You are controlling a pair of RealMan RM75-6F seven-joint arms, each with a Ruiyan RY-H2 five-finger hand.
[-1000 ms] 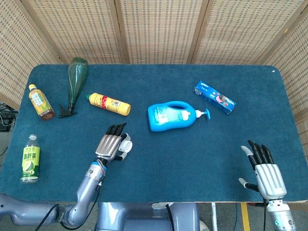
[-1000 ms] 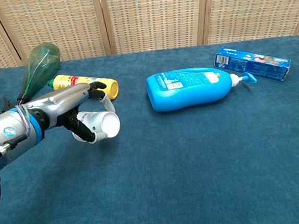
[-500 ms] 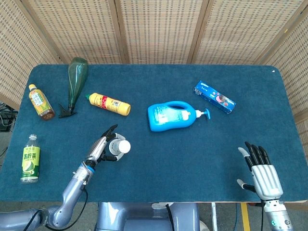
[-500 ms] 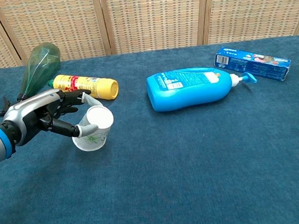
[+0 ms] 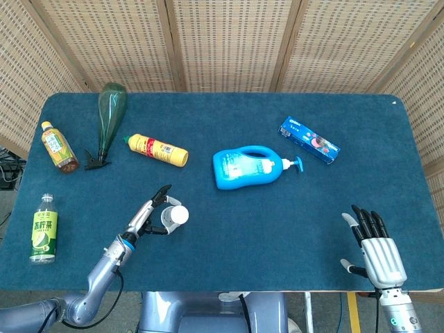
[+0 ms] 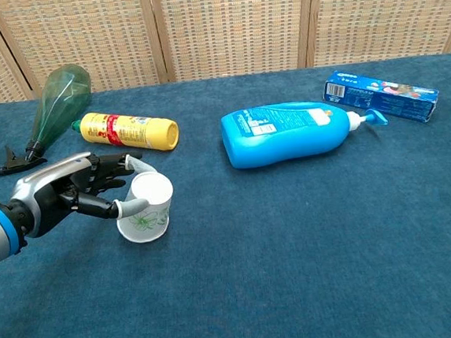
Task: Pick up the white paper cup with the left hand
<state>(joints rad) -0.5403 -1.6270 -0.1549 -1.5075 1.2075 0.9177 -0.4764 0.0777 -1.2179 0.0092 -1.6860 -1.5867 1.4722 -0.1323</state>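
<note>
We see our left hand (image 6: 70,194) wrapped around the white paper cup (image 6: 145,209) near the tabletop's (image 5: 229,229) front-left edge.
The cup tilts, mouth down, fingers (image 6: 104,176) curled along its side. Toward the front-right corner, our right hand (image 5: 378,250) hovers with fingers spread, holding nothing.

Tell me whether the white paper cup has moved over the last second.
Yes. The white paper cup has tipped from lying sideways toward upside down in the left hand, and sits lower, further from the yellow bottle.
</note>
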